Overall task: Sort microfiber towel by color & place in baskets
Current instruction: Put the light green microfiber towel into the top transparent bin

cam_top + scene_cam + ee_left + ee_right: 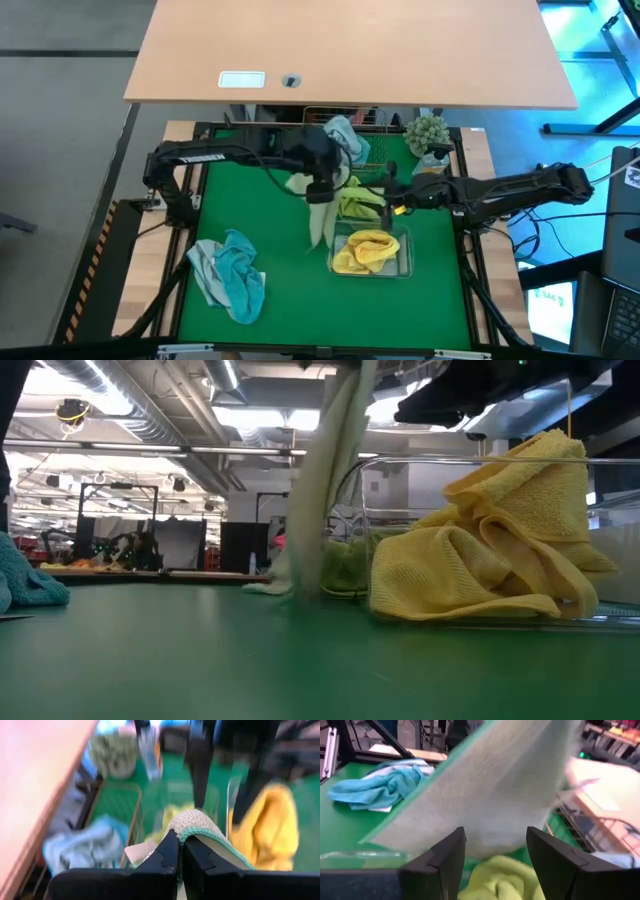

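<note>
A: Left gripper?
B: Over the middle of the green mat, fingers pinched tight on the edge of a pale green towel. Hanging from there, lower end brushing the mat just left of the tubs, as seen in the low view.

A: Right gripper?
B: Reaching in from the right, above the middle tub. Fingers spread well apart, holding nothing; pale towel just beyond them.

A: Baskets?
B: 3 in a column at mat centre. Copper wire basket farthest back, beside a small potted plant, with a blue-grey towel draped in it. Middle clear tub with a lime-green towel inside. Nearest clear tub with a yellow towel bunched inside, spilling over the rim in the low view.

A: Anything loose?
B: 1 heap of teal and light grey towels at the near left of the mat, well apart from the tubs.
</note>
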Robot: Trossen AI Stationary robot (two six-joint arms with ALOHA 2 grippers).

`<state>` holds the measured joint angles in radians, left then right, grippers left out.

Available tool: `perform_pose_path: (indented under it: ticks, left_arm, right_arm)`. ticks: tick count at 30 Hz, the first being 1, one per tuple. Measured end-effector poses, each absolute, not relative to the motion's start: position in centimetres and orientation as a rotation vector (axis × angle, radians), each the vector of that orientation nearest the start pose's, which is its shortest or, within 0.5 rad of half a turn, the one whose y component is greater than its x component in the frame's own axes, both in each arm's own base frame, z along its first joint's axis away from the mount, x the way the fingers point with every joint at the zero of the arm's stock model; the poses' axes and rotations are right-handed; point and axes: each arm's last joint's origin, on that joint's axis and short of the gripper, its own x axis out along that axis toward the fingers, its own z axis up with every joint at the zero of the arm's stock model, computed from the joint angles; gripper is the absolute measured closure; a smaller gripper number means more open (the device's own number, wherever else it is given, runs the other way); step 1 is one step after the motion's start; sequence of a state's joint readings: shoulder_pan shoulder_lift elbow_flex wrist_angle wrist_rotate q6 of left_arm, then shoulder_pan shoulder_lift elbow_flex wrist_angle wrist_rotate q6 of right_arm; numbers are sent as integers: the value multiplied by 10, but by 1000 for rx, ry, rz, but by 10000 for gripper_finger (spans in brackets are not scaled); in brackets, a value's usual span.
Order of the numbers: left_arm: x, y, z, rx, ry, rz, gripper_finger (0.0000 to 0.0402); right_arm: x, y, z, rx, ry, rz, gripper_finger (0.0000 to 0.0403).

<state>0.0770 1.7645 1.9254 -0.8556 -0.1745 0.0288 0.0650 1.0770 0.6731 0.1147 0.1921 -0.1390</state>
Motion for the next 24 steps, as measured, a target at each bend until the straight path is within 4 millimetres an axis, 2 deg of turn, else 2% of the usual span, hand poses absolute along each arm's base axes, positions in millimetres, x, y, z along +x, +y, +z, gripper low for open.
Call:
perform_pose_path:
  ticks: [5,10,17,24]
  left_arm:
    - [381,33,420,62,533,231,401]
    - [387,33,433,54,396,228,401]
    - [393,32,450,82,212,160,401]
    - [394,33,459,90,112,151,401]
  right_arm:
    - [248,11,265,-181,242,-108,194]
    - [254,11,268,-177,171,-115,194]
    - [256,9,281,-171,38,-190,194]
    - [254,6,286,-165,8,-311,194]
